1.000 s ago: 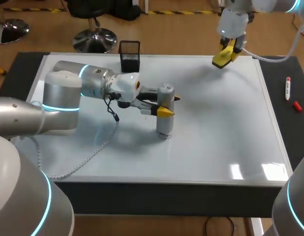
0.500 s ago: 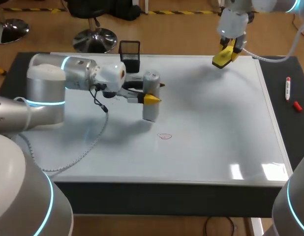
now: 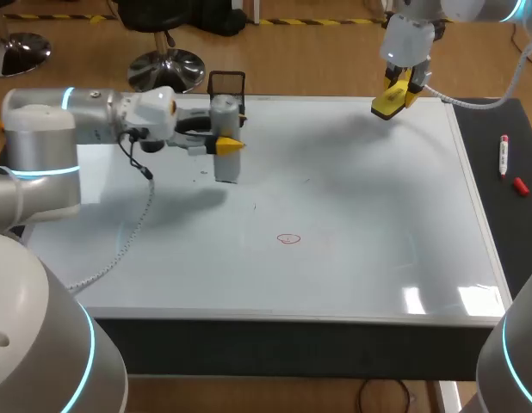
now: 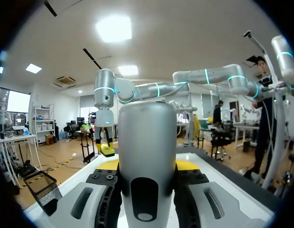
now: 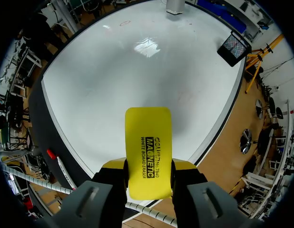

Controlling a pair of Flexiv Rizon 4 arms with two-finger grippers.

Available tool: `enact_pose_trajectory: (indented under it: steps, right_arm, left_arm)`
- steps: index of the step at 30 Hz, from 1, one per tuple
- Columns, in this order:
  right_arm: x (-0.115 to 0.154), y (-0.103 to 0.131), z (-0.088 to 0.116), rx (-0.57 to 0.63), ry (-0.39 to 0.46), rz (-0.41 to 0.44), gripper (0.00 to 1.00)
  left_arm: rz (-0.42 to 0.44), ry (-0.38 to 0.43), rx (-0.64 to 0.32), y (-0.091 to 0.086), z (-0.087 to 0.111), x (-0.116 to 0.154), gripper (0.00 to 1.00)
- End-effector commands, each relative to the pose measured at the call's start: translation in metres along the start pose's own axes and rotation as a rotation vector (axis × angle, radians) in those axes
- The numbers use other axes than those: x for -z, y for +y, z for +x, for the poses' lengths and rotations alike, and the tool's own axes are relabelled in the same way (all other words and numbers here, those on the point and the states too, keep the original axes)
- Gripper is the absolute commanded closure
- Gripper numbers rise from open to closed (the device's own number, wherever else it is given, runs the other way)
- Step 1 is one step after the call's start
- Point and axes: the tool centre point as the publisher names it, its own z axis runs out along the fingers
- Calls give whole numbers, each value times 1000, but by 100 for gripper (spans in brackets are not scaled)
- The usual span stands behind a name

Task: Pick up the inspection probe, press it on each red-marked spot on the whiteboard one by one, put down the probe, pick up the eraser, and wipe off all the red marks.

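Observation:
The grey cylindrical probe (image 3: 225, 165) stands upright in my left gripper (image 3: 223, 143), which is shut on it near the board's back left. In the left wrist view the probe (image 4: 147, 152) fills the space between the fingers. One red ring mark (image 3: 288, 238) shows on the whiteboard (image 3: 378, 215), to the front right of the probe and apart from it. My right gripper (image 3: 393, 99) hangs above the board's back right edge, shut on the yellow eraser (image 3: 390, 103). From the right wrist, the eraser (image 5: 148, 142) sticks out past the fingers, with the red mark (image 5: 124, 22) far ahead.
A black mesh pen holder (image 3: 227, 87) stands at the board's back edge, just behind the probe. A red marker (image 3: 504, 155) and its cap (image 3: 520, 185) lie on the dark mat right of the board. The left arm's cable (image 3: 128, 241) trails over the board's left part.
My left arm has carried the probe off the red mark, back and to the left toward the pen holder, uncovering the mark. The right arm and eraser have not moved.

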Motion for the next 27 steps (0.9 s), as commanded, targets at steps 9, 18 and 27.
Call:
enact_pose_trajectory:
  steps: [9,18,27]
  right_arm:
    - [1,0,0,2,3,2,100]
    - [1,0,0,2,3,2,100]
    - [1,0,0,2,3,2,100]
  left_arm:
    - [-5,-17,-7,-4,-32,38,100]
    - [1,-12,-7,-1,-51,54,100]
    - [0,-6,-4,1,-62,66,100]
